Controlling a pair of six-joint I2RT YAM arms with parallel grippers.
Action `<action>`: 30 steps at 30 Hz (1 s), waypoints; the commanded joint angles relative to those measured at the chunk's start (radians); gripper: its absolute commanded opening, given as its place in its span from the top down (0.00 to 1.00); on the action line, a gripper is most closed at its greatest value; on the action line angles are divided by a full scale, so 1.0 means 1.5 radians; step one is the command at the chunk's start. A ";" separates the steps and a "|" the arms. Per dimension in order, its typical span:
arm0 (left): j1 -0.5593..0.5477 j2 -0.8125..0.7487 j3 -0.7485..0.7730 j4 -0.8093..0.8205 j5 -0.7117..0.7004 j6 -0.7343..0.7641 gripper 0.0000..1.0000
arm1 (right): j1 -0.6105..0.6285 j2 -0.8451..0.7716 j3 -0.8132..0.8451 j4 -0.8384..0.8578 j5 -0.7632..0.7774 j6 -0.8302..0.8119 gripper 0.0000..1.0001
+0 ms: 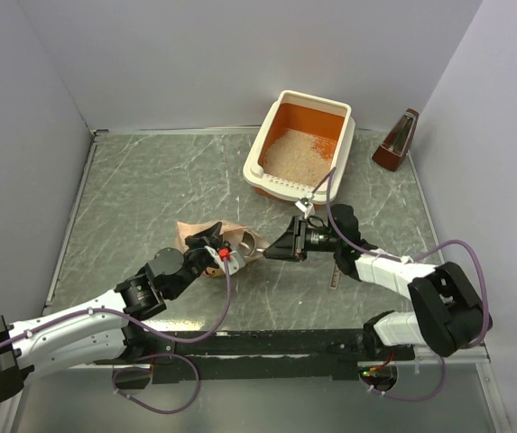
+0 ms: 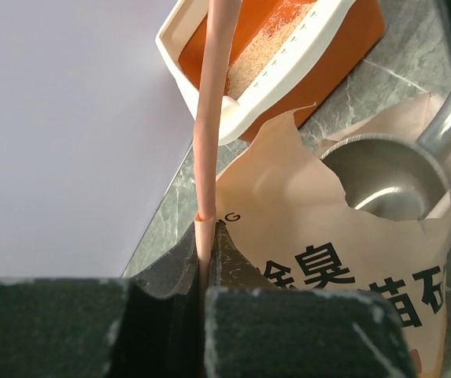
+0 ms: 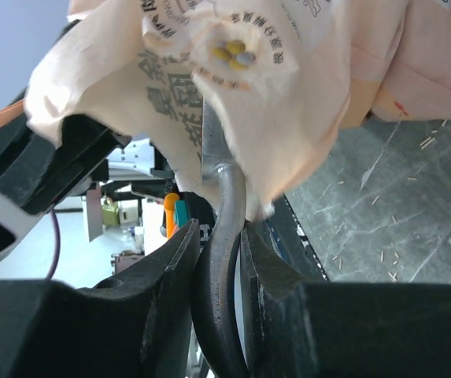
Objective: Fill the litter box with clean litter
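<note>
The litter box (image 1: 256,165) sits upper centre-right, with clean litter (image 1: 292,153) covering part of its orange floor. Below it at mid-frame lies the peach bag (image 1: 206,233), with the metal scoop (image 2: 386,177) at its torn mouth, bowl bare. The left gripper (image 2: 207,234) pinches the bag's edge, and the right gripper (image 3: 221,240) clamps the scoop's handle. A brown wedge (image 1: 396,142) stands at upper right.

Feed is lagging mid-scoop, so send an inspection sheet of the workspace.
Surface: grey marbled table, stray granules scattered near the bag.
Job's things: cream-rimmed, orange-lined plastic litter box at the far side; pale beige litter covers part of its floor; peach printed plastic bag mid-table, grey metal scoop bowl inside its mouth.
Clutter: brown wedge-shaped object by the right wall.
Grippers: left gripper shut on the bag's edge; right gripper shut on the scoop handle.
Cables: purple cables looping off both arms.
Surroundings: plain pale walls.
</note>
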 commanded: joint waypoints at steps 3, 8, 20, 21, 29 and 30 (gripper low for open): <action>-0.002 -0.005 0.003 0.062 -0.009 0.005 0.99 | -0.037 -0.099 -0.020 0.030 -0.066 -0.002 1.00; -0.002 -0.010 0.000 0.073 -0.014 0.008 0.99 | -0.061 -0.147 -0.032 -0.043 -0.069 -0.034 1.00; -0.003 -0.009 -0.006 0.085 -0.020 0.015 0.99 | -0.124 -0.264 -0.042 -0.246 -0.057 -0.137 1.00; -0.002 -0.007 -0.006 0.085 -0.020 0.014 0.99 | -0.127 -0.269 -0.040 -0.261 -0.053 -0.144 1.00; -0.008 0.003 -0.008 0.091 -0.019 0.014 0.99 | -0.146 -0.331 -0.063 -0.308 -0.044 -0.137 1.00; -0.009 0.003 -0.008 0.090 -0.019 0.014 0.99 | -0.147 -0.338 -0.063 -0.317 -0.040 -0.135 1.00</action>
